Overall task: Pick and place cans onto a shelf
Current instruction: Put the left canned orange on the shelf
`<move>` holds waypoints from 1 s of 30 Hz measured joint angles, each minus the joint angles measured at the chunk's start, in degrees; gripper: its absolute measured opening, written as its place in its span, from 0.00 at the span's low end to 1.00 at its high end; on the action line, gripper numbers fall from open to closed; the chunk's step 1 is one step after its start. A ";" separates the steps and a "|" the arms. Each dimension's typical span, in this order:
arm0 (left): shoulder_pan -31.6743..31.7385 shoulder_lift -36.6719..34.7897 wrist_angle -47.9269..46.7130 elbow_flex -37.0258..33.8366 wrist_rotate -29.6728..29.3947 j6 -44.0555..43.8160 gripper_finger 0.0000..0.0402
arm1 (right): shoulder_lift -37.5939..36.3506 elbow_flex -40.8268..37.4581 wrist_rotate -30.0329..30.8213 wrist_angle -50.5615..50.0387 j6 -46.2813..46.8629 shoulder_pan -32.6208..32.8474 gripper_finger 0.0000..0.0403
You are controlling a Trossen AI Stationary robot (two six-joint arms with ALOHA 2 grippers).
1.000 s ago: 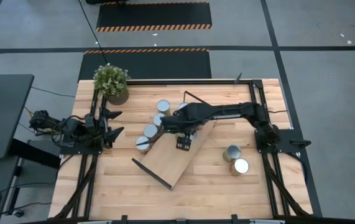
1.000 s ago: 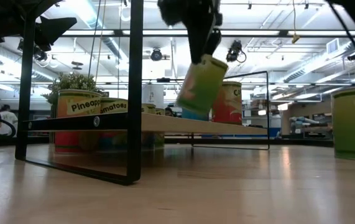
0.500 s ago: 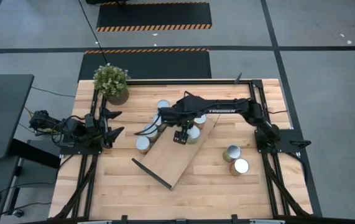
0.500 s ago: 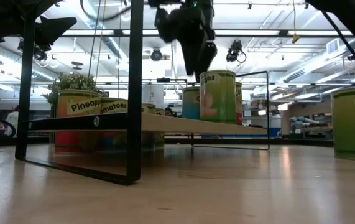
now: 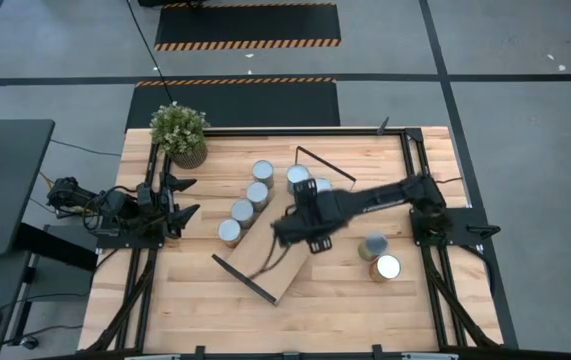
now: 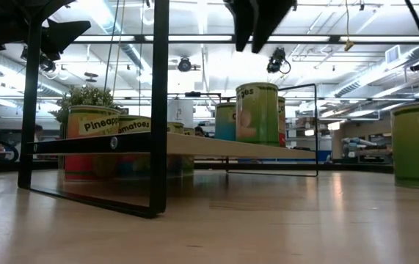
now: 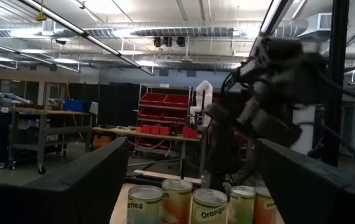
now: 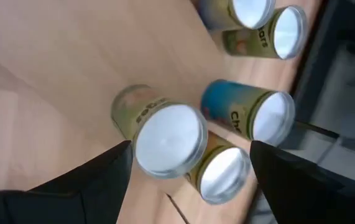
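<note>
A second ago the right tool (image 5: 310, 237) hung a tilted can over the shelf (image 5: 265, 262); now that can (image 6: 257, 114) stands upright on the board near its far end, and the tool has let go and lifted clear above it, swinging toward the board's middle. Its fingers (image 8: 81, 177) stand apart with nothing between them, the can's silver top (image 8: 168, 140) showing in the gap below. I take that as one placement finished, with the arm free to fetch another.

The placed can has a green label and a shiny lid, and it sits square, not leaning. Just beside it stand two more cans (image 5: 298, 179). A row of four (image 5: 247, 204) runs along the shelf's left edge; whether they rest on the board or the surface I cannot tell. Two cans (image 5: 377, 256) wait on the surface to the right, well apart from the shelf, so they look like the next to go.

The left tool (image 5: 180, 200) waits at the left edge, fingers apart, holding nothing.
</note>
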 joint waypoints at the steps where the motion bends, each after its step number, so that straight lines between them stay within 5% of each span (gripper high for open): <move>1: 0.01 0.00 0.02 -0.01 -0.02 -0.13 0.88 | 0.03 -1.07 0.79 0.15 0.52 0.58 0.82; 14: 0.01 0.00 -0.09 -0.01 0.11 -0.17 0.88 | 0.03 -14.92 9.61 1.88 1.46 2.46 0.82; 30: 0.01 0.00 -0.07 -0.02 0.11 -0.09 0.88 | 0.04 -15.86 13.39 14.73 -0.20 -2.59 0.82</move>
